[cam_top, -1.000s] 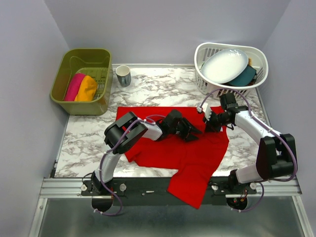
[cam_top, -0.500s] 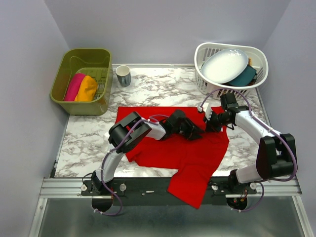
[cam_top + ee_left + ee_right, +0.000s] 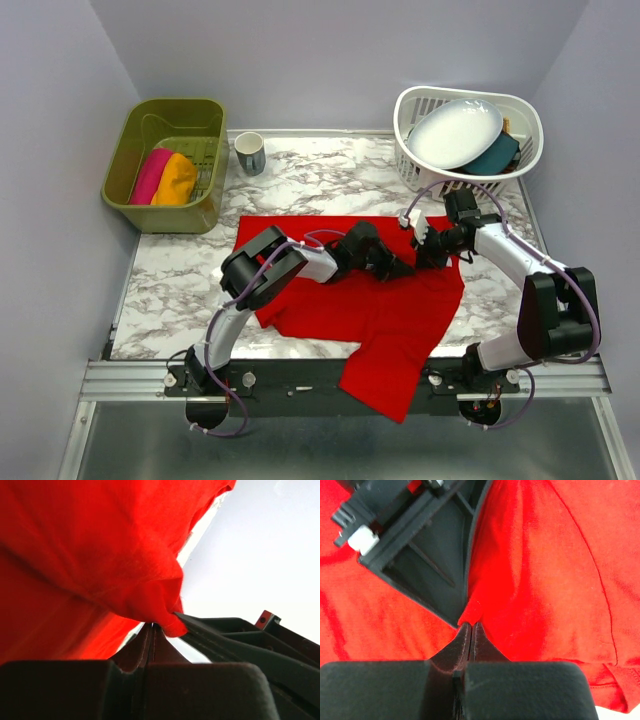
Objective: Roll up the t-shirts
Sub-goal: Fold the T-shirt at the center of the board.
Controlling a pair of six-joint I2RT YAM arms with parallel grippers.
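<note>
Two grippers hold one garment. The red shirt [image 3: 330, 310] lies spread across the middle of the table [image 3: 300, 180], and one portion hangs over the near edge, right of centre.

The left gripper [image 3: 398, 268] reaches in from the left. It is closed on a raised fold of the red cloth, and its wrist view shows the jaws together with cloth pinched at the tips. The right gripper [image 3: 430, 256] sits just beside it, toward the right edge, and is closed on a small peak of the same cloth.

Both pinches lie in the shirt's right half, the left one slightly closer to the near edge. Nearly all the cloth lies to the left of them and toward the near edge. Only a narrow strip separates the right gripper from the shirt's right border.

Judgement: a fold or roll from these grips would have to carry cloth leftward, across the shirt's broad span. With the grips this close together, the outer cloth is likely to sag or trail.

A pink shirt [image 3: 150, 175] and an orange shirt [image 3: 177, 180] lie rolled, side by side, in the bin [image 3: 130, 200] at the far left corner, well apart from both arms.
</note>
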